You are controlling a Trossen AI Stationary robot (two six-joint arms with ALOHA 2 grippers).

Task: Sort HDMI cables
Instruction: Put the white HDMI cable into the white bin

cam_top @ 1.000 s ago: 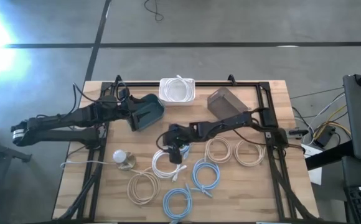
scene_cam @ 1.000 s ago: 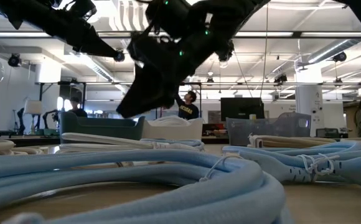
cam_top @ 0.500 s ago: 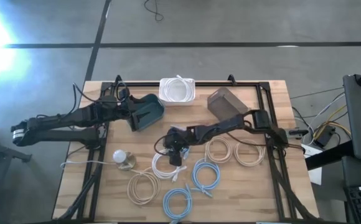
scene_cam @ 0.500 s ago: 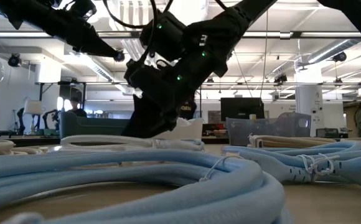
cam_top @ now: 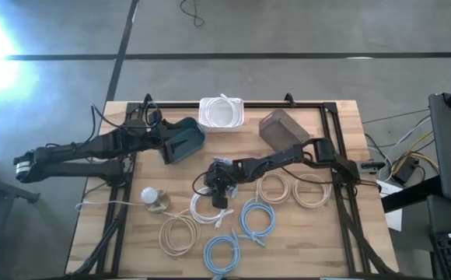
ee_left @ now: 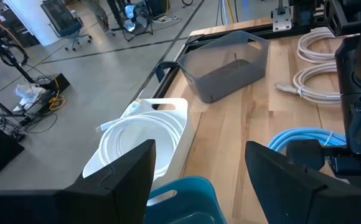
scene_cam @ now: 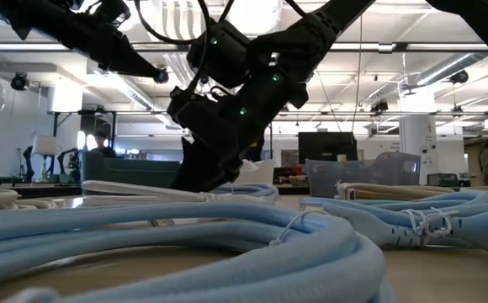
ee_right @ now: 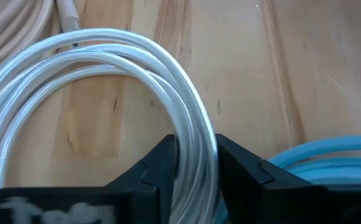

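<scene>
White cable is what I have between my right gripper's (ee_right: 193, 163) fingers (ee_right: 152, 168): the strands of the white coil (cam_top: 204, 204) run straight through the gap, with a dark finger pressed against each side, so I read it as clamped on that coil. Seen from above, the right gripper (cam_top: 219, 196) sits low over the coil's rim on the wooden table (cam_top: 342, 241). Just beyond the claw, on its far side from the coil's centre, lies a light blue coil (cam_top: 256, 218), its edge showing in the wrist camera (ee_right: 317, 155). A second light blue coil (cam_top: 223, 253) lies farther toward the table's front edge. A beige coil (cam_top: 178, 233) rests beside the white one, on the side away from the blue, and two more beige coils (cam_top: 273, 187) (cam_top: 311, 190) lie along the right arm, behind the claw.

My left gripper (ee_left: 199, 165) hangs spread wide, holding nothing, above the teal bin (cam_top: 182, 141). Ahead of it stands a white bin (ee_left: 168, 124) with a white coiled cable (ee_left: 134, 140) inside, and past that a grey bin (ee_left: 224, 68).

Well away from the right claw, near the table's left side, sits a round white bulb-like object (cam_top: 150, 194) with a thin loose cord (cam_top: 105, 204).
</scene>
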